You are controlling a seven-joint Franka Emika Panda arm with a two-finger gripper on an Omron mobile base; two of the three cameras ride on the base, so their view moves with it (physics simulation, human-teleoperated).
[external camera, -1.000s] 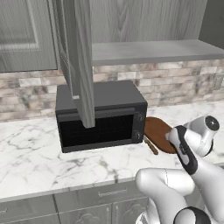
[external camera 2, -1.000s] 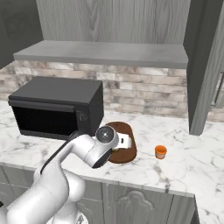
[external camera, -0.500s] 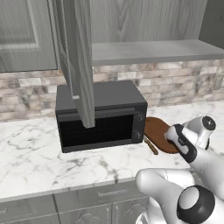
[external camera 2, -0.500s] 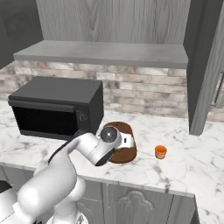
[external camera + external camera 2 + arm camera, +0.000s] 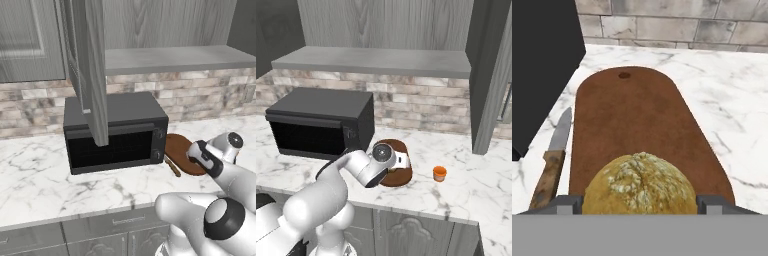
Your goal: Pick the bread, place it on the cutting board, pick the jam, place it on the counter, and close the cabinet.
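The bread [image 5: 639, 183] sits between the pincer's [image 5: 640, 204] two fingertips [image 5: 568, 204], which flank it closely on either side; the pincer looks closed on the loaf, though whether the pads actually press it I cannot tell. Below and ahead of the bread lies the board [image 5: 637, 125], its handle end with the small hole pointing toward the brick wall. Whether the loaf already rests on the wood or hangs just above it is unclear.

A knife [image 5: 552, 160] lies on the counter [image 5: 727, 100] just beside the board's edge, on the side nearer the microwave [image 5: 117, 132], which stands close by toward the counter's back. From the right base view the jam [image 5: 439, 173] stands on the counter near the board, toward the front edge, and on the side away from the microwave. The cabinet door [image 5: 92, 70] hangs open above the microwave.

The step in hand appears to be setting the bread on the board. To do it well, I would lower straight down until the loaf bears on the wood near the board's middle, well away from the edge by the knife, then spread the fingers only enough to free it and lift vertically so the round loaf does not roll or get dragged.
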